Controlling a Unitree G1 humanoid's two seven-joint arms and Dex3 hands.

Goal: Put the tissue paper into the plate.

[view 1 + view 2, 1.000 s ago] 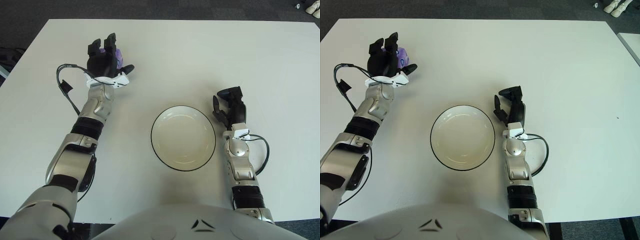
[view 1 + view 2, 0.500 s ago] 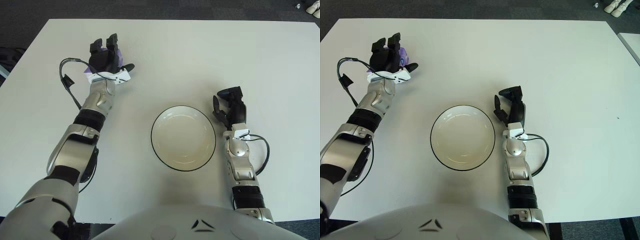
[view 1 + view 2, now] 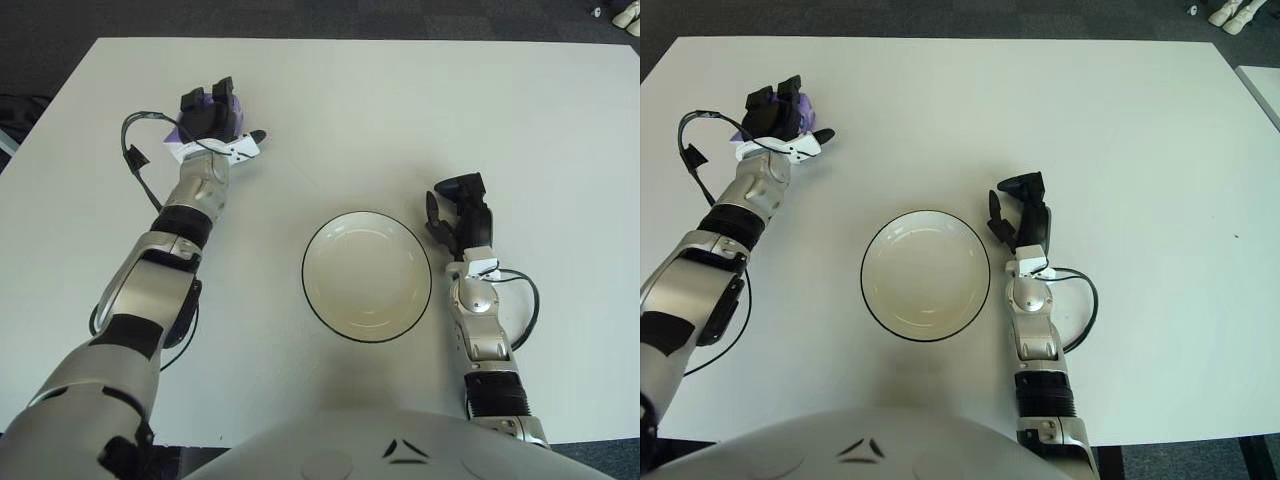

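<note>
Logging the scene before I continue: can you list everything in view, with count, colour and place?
tissue paper: one, purple, far left of the table, under the left hand's fingers.
plate: one, white with a dark rim, near centre of the table, nothing in it.
table: one, white, filling most of the view.
shoes: pale, on the dark floor at the top right corner, partly cut off.
left hand: black fingers, over the tissue paper; whether they grip it cannot be told.
right hand: black fingers, just right of the plate, holding nothing.

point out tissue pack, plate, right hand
tissue pack (image 3: 206, 101), left eye view: purple edge showing under the left hand (image 3: 212, 120)
plate (image 3: 367, 276), left eye view: bare centre
right hand (image 3: 1021, 212), right eye view: among the black fingers
</note>
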